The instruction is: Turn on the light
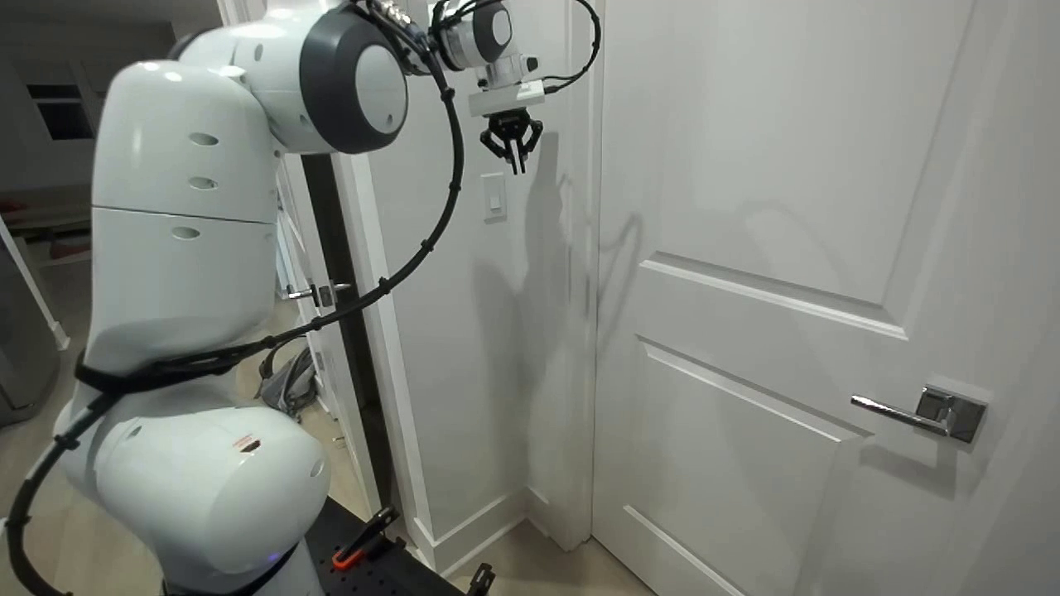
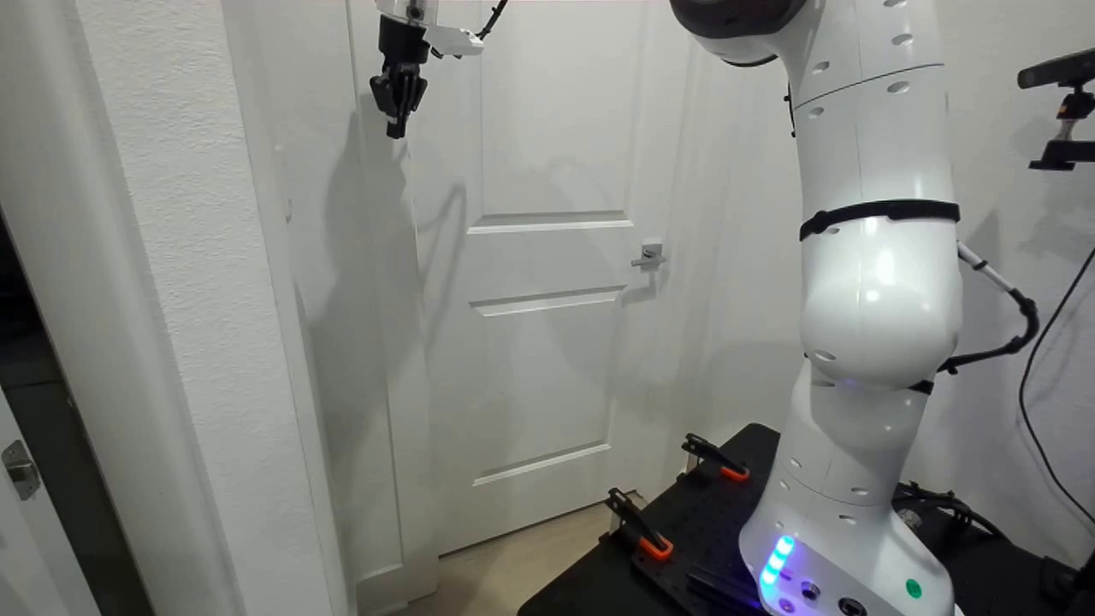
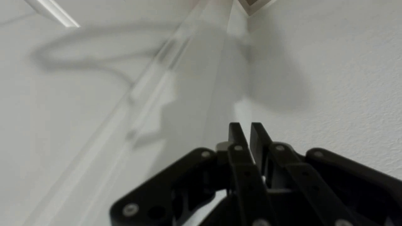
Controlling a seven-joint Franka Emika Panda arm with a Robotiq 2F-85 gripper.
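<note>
The light switch is a white rocker in a white plate on the wall, seen in an exterior view. My gripper is black and points down, appearing above and a little right of the switch in that view, apart from it. In an exterior view, the gripper hangs high in front of the wall corner; the switch's face cannot be made out there. In the wrist view, the fingertips are close together with a narrow gap and nothing between them. The switch is out of the wrist view.
A white panelled door with a chrome lever handle stands beside the wall corner. A door frame is on the switch wall's other side. The arm's black base table carries clamps. A cable loops along the arm.
</note>
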